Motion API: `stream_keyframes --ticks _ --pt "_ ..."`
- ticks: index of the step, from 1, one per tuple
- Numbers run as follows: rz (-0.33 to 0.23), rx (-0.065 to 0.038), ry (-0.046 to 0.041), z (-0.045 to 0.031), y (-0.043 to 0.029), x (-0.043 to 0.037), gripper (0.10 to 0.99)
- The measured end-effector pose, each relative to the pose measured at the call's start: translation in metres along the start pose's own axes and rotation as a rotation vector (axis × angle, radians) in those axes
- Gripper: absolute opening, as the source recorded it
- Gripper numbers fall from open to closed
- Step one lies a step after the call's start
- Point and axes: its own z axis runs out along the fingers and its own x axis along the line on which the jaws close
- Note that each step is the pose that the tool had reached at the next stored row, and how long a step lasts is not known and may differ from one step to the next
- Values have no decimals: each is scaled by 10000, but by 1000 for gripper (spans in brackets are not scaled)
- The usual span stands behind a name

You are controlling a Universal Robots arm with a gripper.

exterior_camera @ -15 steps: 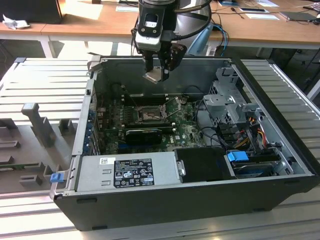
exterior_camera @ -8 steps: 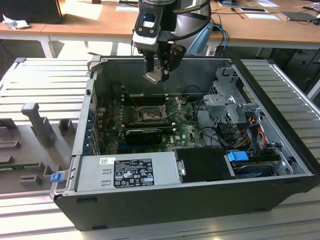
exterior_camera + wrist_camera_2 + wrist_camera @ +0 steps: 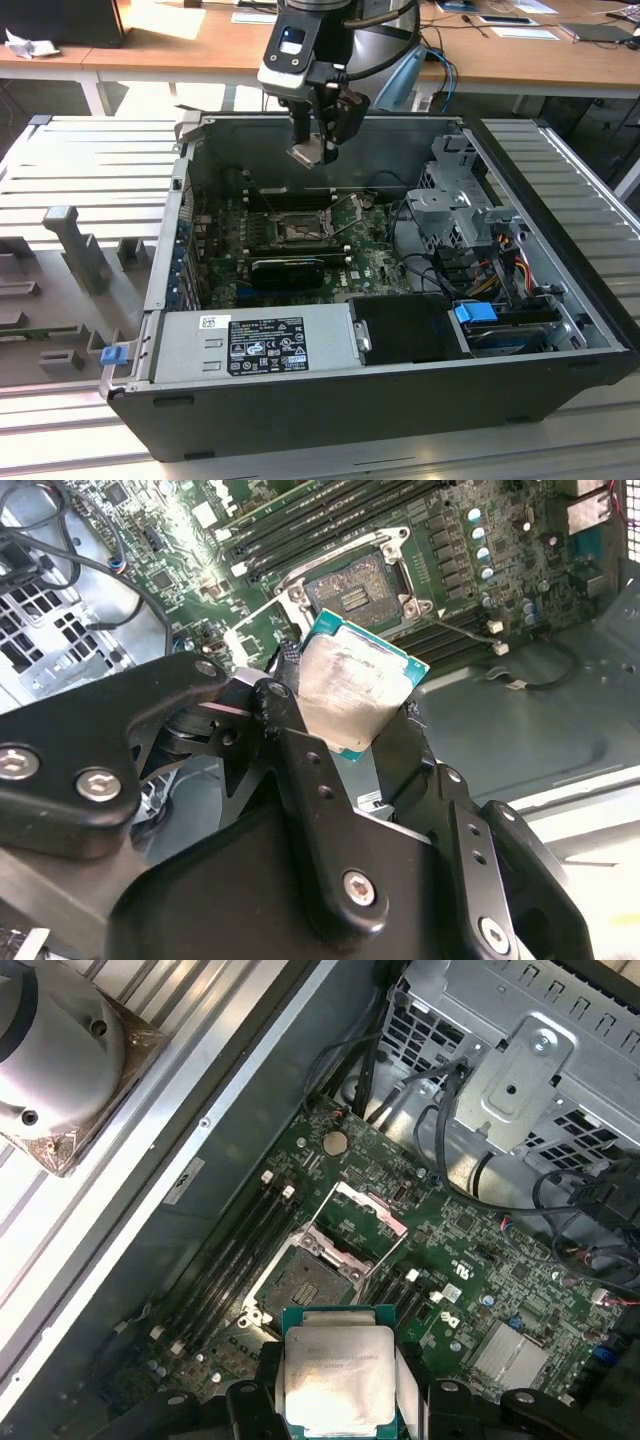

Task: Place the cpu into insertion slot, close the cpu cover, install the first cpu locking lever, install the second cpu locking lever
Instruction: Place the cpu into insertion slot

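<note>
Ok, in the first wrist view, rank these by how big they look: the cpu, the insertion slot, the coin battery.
1. cpu, though it sits nearest the camera, which inflates it.
2. insertion slot, looking a little smaller.
3. coin battery, clearly smallest.

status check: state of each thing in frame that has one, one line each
claw: shut on the cpu, above the open case
cpu: gripped at two opposite edges, metal top facing the wrist cameras, not yet seated
insertion slot: empty, uncovered
cpu cover: flipped open, off the slot
computer case: lying on its side, side panel off, board exposed
</note>
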Motion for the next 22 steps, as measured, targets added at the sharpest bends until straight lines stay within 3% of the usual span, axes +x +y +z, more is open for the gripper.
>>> stream_keyframes --ticks 3,22 --pt "69 20 5 46 -4 -1 533" --pt "1856 -11 -151 68 -7 -1 533"
